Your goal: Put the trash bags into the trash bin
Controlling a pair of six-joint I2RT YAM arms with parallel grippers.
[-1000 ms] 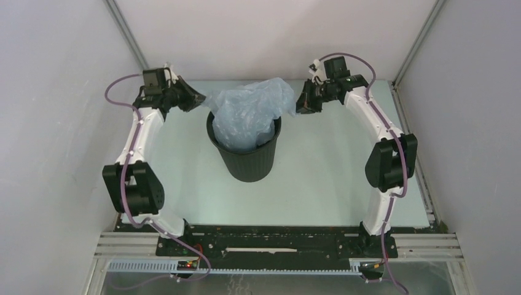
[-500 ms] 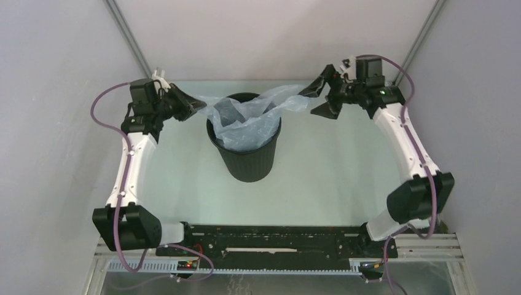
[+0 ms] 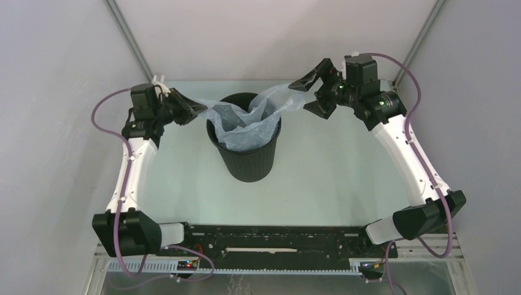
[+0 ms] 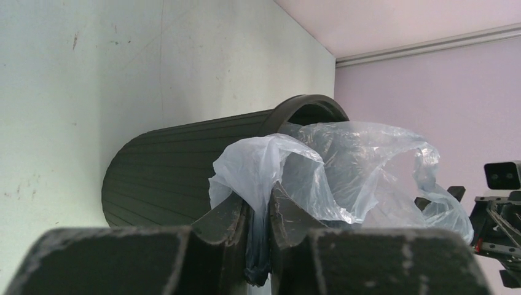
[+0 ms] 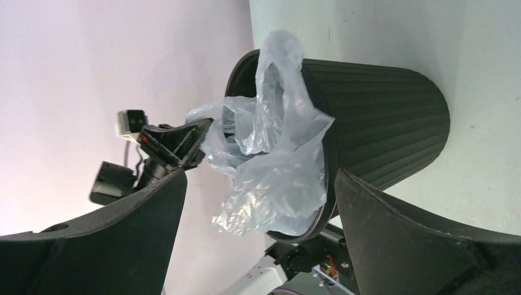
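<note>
The trash bag (image 3: 246, 123) is now mostly inside the trash bin (image 3: 247, 161), which stands upright in the middle of the desk (image 3: 319, 172). One second ago it was a puffed heap rising above the rim, with both pairs of fingers clenched on it close beside the bin. Since then the two arms have drawn apart and the film has sunk down, so its mouth is spread across the opening.

The biggest change is on the right. The right fingers (image 3: 307, 77) have sprung wide apart and released their corner. In the right wrist view this corner hangs loose between them, and neither finger presses on it.

The left fingers (image 4: 224, 221) are nearly closed, with a fold of the film pinched between them (the overhead view shows this corner pulled out over the left side of the rim).

I judge that the placing is almost done. What remains is for the left side to let go, and perhaps for the loose edges to be tucked in.

The bag itself is thin, translucent and pale grey-blue, with many wrinkles. Its lower part lies inside the black bin, and its edges reach over the left and right sides of the rim. Two corners stand out like wings, one toward each arm.
</note>
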